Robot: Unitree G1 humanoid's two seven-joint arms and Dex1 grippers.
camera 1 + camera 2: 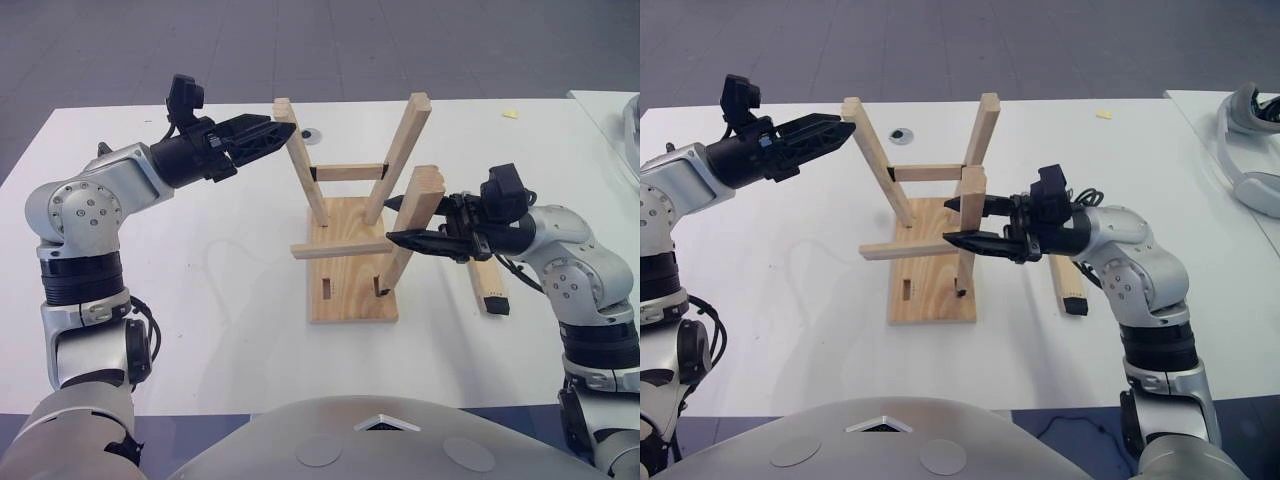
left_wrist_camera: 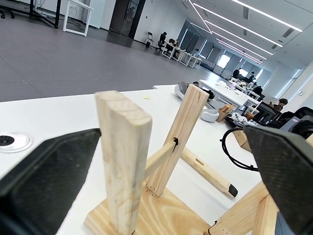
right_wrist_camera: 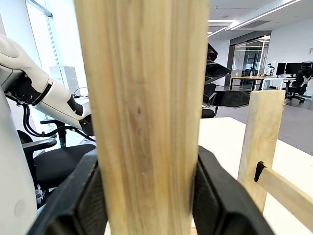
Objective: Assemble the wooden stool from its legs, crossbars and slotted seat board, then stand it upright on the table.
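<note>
The slotted seat board [image 1: 345, 292] lies flat on the white table. Three legs stand up from it. Around the top of the back left leg [image 1: 306, 172] my left gripper [image 1: 283, 128] is open; its fingers [image 2: 46, 181] stand wide apart on either side. The back right leg [image 1: 405, 140] is joined to that leg by a crossbar [image 1: 350, 172]. My right gripper [image 1: 405, 222] is shut on the front leg [image 1: 425, 190], which leans in its slot. A lower crossbar [image 1: 335, 248] sticks out to the left from the front leg, its other end free. A loose leg [image 1: 490, 285] lies beside the right arm.
A round grommet [image 1: 313, 132] sits in the table behind the stool. A small yellow scrap [image 1: 511, 113] lies at the far right, and a white headset [image 1: 1255, 110] rests on a neighbouring table. The near half of the table offers free room.
</note>
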